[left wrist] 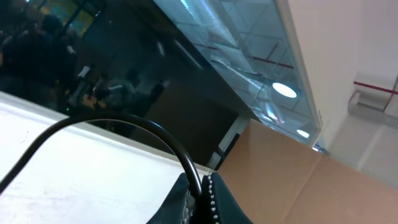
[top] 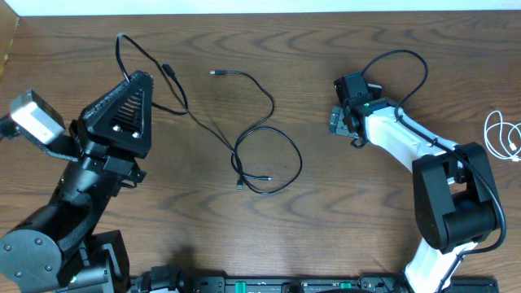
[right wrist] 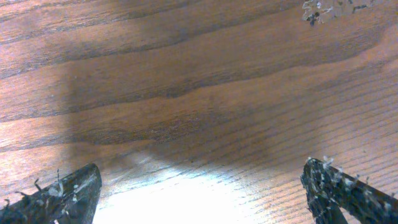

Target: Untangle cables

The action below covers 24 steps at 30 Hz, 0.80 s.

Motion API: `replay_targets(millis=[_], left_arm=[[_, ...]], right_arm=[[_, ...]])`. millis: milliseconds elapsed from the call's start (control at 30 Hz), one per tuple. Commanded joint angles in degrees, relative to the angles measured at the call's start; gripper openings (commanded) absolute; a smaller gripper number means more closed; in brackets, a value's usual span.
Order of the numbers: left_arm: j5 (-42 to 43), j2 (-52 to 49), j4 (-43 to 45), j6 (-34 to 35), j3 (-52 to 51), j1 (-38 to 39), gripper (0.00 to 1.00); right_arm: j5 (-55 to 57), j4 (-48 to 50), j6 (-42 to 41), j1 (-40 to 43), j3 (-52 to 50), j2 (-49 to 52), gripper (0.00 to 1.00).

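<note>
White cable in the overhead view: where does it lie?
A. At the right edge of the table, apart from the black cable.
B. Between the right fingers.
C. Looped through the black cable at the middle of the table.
A: the white cable lies coiled at the right edge of the table, well apart from the black cable in the middle.

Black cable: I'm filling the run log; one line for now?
left tool: shut on black cable | right tool: open, empty | white cable: lying apart

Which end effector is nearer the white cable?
Right. The right end effector is on the white cable's half of the table, toward the middle; the left end effector is far over on the opposite side.
</note>
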State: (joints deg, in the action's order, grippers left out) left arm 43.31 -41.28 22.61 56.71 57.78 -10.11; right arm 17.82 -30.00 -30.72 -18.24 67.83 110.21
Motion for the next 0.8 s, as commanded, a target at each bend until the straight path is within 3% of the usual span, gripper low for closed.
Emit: replay_targets(millis=[0,267,433,767], left_arm=[[-0.9,0.2,-2.0,-2.0,0.6,-0.1,0.06],[-5.8,-0.7,-23.2,-11.7,0.6,-0.1,0.08],[-8.9,-4.1,-36.6,-13.7,0.6,-0.1,0.08],[-8.9,-17.2,-47.3,-17.3,0.6,-0.1,0.07]], right_arm=[[1.1,0.0,0.6,-0.3,0.7,0.4,0.99],[1.1,0.0,0.6,-0.3,0.7,0.4,0.99],[1.1,0.0,0.6,-0.3,0.7,0.4,0.99],[1.1,0.0,0.6,-0.3,0.7,0.4,0.99]])
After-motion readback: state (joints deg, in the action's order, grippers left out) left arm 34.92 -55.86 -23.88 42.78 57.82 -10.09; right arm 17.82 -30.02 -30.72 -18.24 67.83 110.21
